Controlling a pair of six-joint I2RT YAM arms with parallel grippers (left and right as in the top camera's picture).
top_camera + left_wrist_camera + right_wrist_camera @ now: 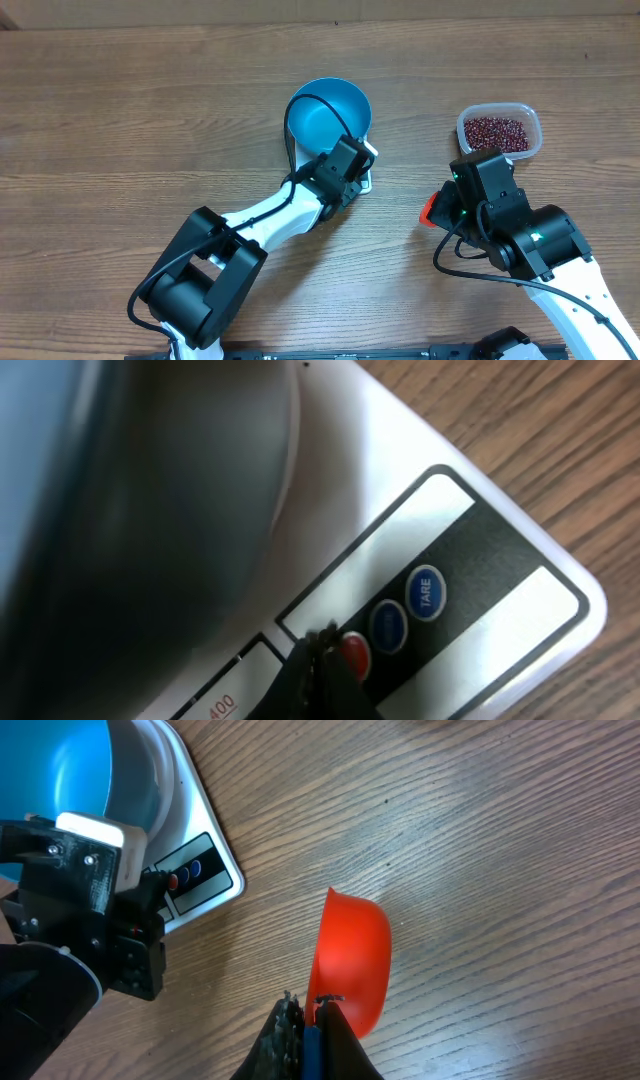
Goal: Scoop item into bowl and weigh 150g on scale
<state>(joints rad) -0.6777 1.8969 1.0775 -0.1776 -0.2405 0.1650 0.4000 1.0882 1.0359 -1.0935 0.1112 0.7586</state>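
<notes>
Beans [495, 131], tiny, maroon and loosely heaped, are kept in a clear plastic tub [533, 118] right of the scale [205, 830], apart from all fingers. A smooth round blue bowl [330, 112] is seated on the flat white scale, and the closed left gripper [322, 660] is set at its red button [355, 655]. Between scale and tub, a glossy orange scoop [352, 960] (blue-handled) is clamped in the right gripper [310, 1030].

L gripper [320, 665], tips pinched together, sits at red btn [357, 652] on scale [390, 470]. TARE btn [426, 592] nearby. Blurry bowl [100, 510] fills upper left.
</notes>
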